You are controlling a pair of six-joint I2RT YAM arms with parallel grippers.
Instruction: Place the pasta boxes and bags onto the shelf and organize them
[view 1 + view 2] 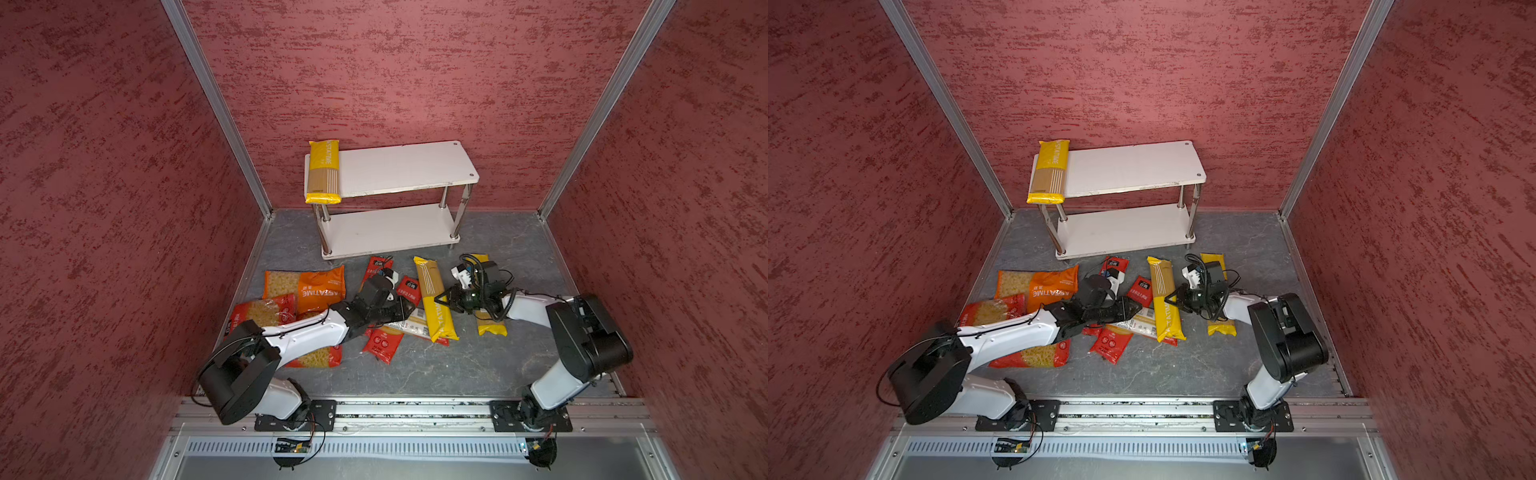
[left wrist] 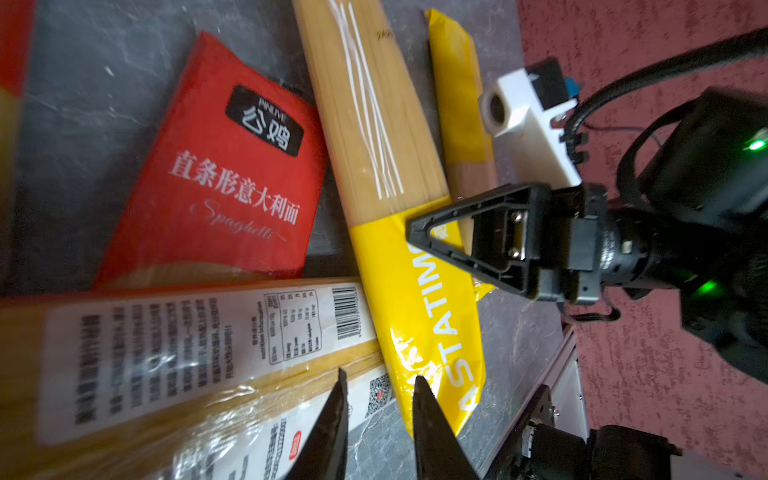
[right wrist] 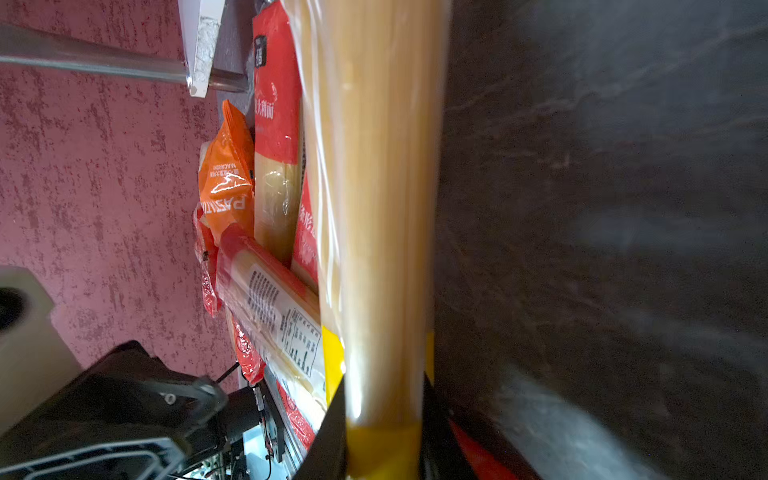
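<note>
One pack [image 1: 323,172] lies atop the shelf's [image 1: 407,166] left end, other packs [image 1: 428,278] before it.

Grey slate-look tabletop [image 1: 457,374], white two-tier shelf [image 1: 407,166] at its back, one yellow spaghetti pack [image 1: 323,172] across the top board's left end, macaroni bags [image 1: 307,286], red spaghetti bags [image 1: 384,343], middle yellow pack [image 1: 430,282] and right-hand yellow pack [image 1: 492,328] strewn in front

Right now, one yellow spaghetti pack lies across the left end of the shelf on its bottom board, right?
Wrong board. The yellow spaghetti pack lies across the left end of the shelf on its top board; both top views show it.
</note>
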